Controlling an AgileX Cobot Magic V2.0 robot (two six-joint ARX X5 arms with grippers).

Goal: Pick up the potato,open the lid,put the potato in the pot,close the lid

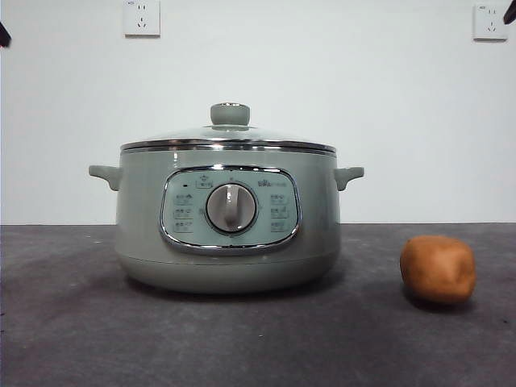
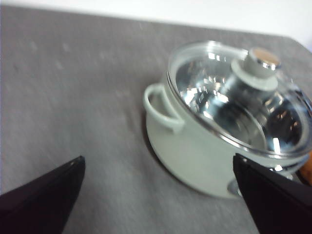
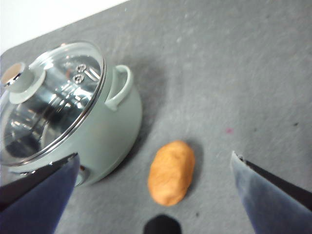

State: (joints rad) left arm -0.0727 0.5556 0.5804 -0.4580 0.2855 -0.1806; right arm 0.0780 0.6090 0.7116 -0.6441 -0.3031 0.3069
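Right claw [image 3: 153,195] spread above potato [image 3: 171,171]; left claw [image 2: 158,195] spread beside lidded pot [image 2: 195,151]

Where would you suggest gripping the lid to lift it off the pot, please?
Probably by the round knob at the top centre of the lid, coming straight down from above. The dome is smooth glass, seated flat on the pot, with only a thin steel rim; the knob stands proud and is narrow enough for the left gripper, whose jaws are open.

Grey table [image 1: 81,322] carries pot [image 1: 145,234], potato [image 1: 438,268] beside.
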